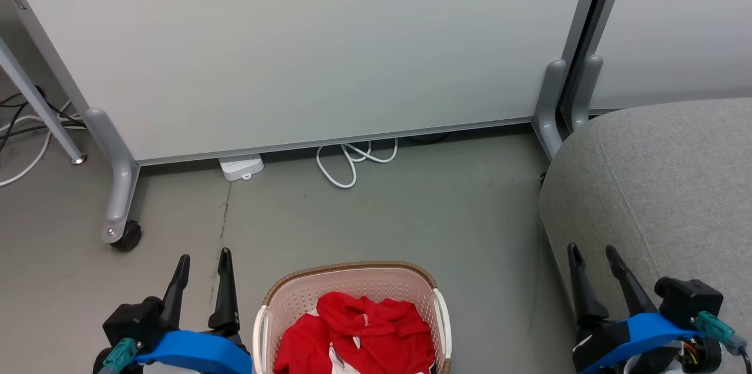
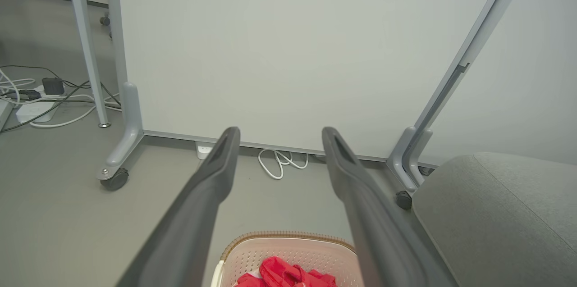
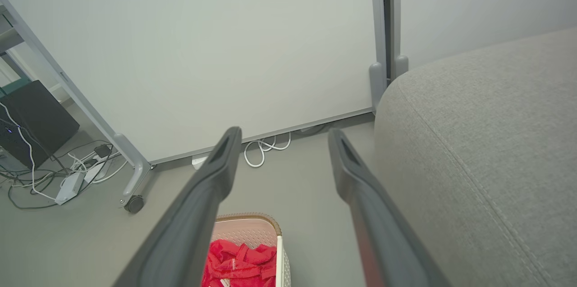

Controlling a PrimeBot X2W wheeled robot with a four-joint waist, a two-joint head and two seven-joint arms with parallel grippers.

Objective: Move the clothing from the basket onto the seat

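Red clothing (image 1: 358, 333) with a bit of white trim lies crumpled in the cream basket (image 1: 352, 280) on the floor at the bottom centre; the clothing (image 2: 288, 275) (image 3: 236, 262) and the basket (image 2: 288, 244) (image 3: 245, 228) also appear low in both wrist views. The grey seat (image 1: 664, 186) (image 2: 500, 215) (image 3: 487, 152) stands to the basket's right. My left gripper (image 1: 204, 258) (image 2: 279, 131) is open, left of the basket, holding nothing. My right gripper (image 1: 590, 249) (image 3: 281, 131) is open in front of the seat's near corner, holding nothing.
A white partition panel (image 1: 305, 45) on grey wheeled feet (image 1: 120, 198) stands behind the basket. A white cable (image 1: 352, 159) and a power strip (image 1: 241, 167) lie under it. More cables (image 1: 23, 127) trail at far left. Bare grey floor (image 1: 382, 215) lies between partition and basket.
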